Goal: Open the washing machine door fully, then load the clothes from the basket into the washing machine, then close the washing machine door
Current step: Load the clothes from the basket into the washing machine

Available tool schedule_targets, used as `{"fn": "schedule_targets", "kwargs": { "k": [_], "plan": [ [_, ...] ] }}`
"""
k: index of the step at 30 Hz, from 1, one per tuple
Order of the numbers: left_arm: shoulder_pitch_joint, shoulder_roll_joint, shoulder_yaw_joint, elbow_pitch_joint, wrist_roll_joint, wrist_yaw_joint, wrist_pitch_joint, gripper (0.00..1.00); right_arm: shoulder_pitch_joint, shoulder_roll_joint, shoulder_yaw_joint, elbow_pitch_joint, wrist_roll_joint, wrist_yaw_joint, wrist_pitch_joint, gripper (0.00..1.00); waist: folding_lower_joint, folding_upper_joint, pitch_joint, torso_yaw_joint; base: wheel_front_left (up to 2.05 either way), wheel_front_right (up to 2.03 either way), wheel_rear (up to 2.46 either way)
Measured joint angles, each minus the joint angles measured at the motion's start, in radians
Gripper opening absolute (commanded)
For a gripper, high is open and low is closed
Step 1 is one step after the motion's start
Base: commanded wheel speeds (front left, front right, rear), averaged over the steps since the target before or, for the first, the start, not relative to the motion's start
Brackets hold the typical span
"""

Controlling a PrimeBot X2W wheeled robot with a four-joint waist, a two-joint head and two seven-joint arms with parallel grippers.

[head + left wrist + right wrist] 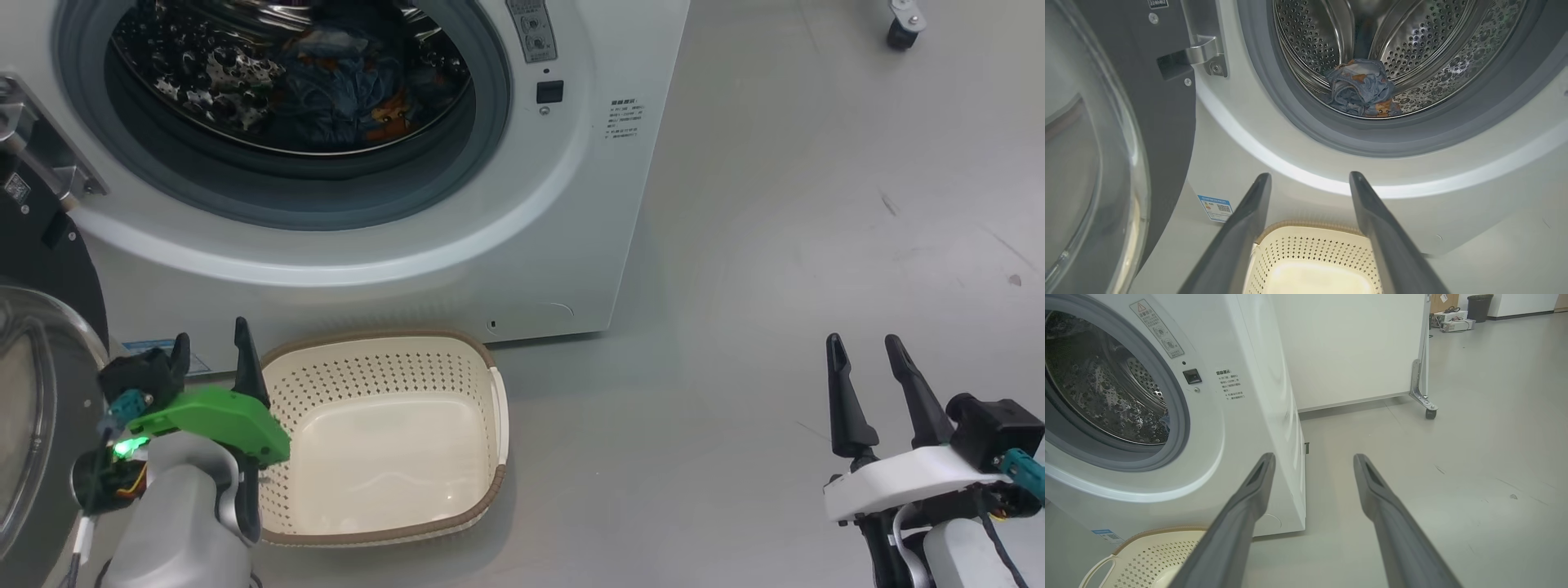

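Washing machine door: swung wide open at the left of the head view, its clear glass bowl facing out, hung on a metal hinge.
Washing machine: a white front-loader stands on the grey floor, its round mouth uncovered and ringed by a grey gasket.
Clothes: a crumpled light-blue bundle with orange-brown figures lies at the bottom of the perforated steel drum.
Basket: on the floor just in front of the machine, below its mouth, with its smooth cream bottom in plain sight.
Left hand: fingers spread wide, gripping nothing; it hovers at the basket's left rim, between basket and door.
Right hand: fingers equally wide apart, holding nothing, above the floor well to the right of the machine.
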Motion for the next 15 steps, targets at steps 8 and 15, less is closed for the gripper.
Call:
{"fn": "schedule_targets", "kwargs": {
  "k": [8, 15],
  "plan": [
    [0.131, 0.0, -0.027, -0.101, -0.055, 0.0, 0.0, 1.0, 0.034, -0.007, 0.009, 0.001, 0.0, 0.0, 0.0, 1.0, 0.0, 0.0, -0.042, 0.005, 0.0, 0.0, 0.0],
    [0.248, 0.001, -0.06, -0.195, -0.056, 0.002, 0.0, 1.0, 0.059, -0.014, 0.034, 0.006, 0.0, 0.0, 0.0, 1.0, 0.0, 0.0, -0.079, 0.007, 0.0, 0.0, 0.0]
  ]
}}
